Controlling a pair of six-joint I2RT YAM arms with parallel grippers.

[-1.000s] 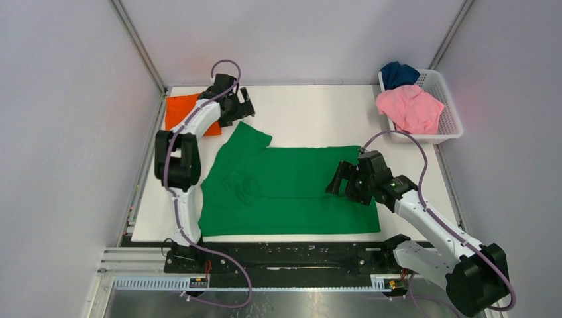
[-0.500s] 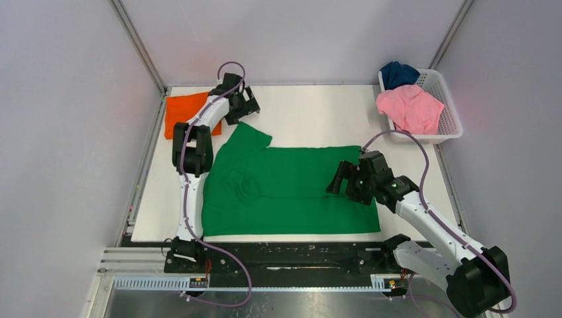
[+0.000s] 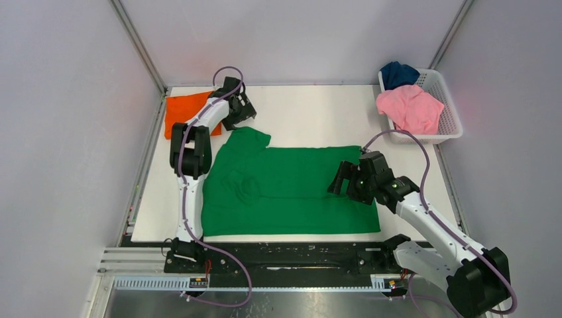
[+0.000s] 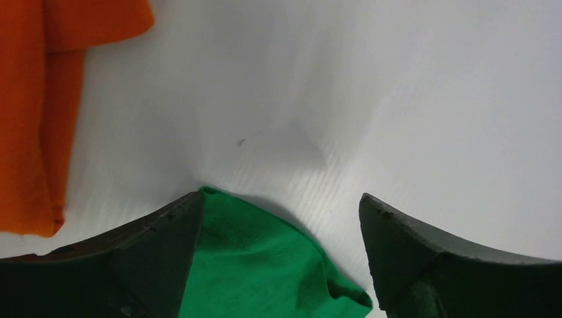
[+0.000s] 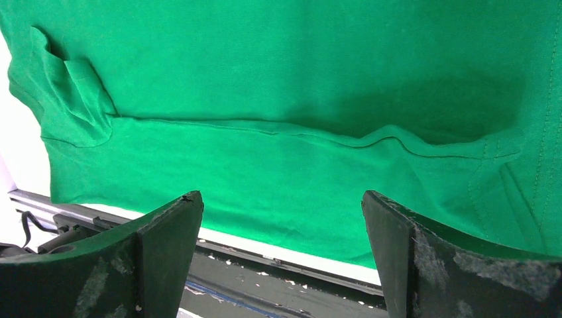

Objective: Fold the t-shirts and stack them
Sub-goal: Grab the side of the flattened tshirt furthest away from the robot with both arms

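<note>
Progress: orange tee [image 3: 184,109] lies folded at the worktop's [image 3: 318,119] far-left corner; green tee [image 3: 291,192] lies partly folded by the near edge; pink tee [image 3: 409,109] and navy tee [image 3: 399,71] wait in the basket [image 3: 453,124]. Left fingers [image 4: 119,265] and right fingers [image 5: 457,265] gape empty.

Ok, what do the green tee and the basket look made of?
Green tee: soft matte knit, probably cotton jersey; it creases and shows stitched hems. Basket: rigid white plastic, seemingly, with a slotted lattice wall.
</note>
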